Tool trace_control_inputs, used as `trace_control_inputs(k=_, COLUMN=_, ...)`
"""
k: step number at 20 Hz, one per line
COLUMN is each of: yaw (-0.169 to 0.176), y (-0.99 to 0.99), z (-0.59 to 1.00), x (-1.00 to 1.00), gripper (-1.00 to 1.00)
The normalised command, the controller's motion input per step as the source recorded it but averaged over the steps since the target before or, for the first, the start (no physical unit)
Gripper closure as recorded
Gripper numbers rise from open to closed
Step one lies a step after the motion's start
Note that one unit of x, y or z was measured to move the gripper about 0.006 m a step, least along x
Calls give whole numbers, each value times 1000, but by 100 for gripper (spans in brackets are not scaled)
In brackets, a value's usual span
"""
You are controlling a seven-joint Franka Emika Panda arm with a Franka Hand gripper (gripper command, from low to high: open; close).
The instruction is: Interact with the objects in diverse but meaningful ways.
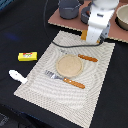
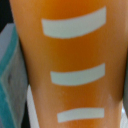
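The orange bread loaf, with white curved stripes, fills the wrist view at very close range. In the exterior view the loaf shows as an orange patch at the tip of my gripper, over the far edge of the placemat. My gripper appears shut on the loaf, though its fingers are hidden. The tan plate lies mid-mat between an orange-handled knife and an orange-handled fork. A yellow box and a white utensil lie off the mat at the exterior view's left.
A brown board at the back carries a grey pot and a second dark pot behind my arm. A tan bowl sits at the exterior view's right. The table top is black.
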Motion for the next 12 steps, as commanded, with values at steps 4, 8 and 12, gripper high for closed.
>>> trace_control_inputs(k=4, yaw=0, y=-561, z=524, x=-121, gripper=100)
trace_control_inputs(k=8, yaw=0, y=-953, z=452, x=166, gripper=100)
trace_control_inputs(k=12, yaw=0, y=-1000, z=240, x=178, gripper=100)
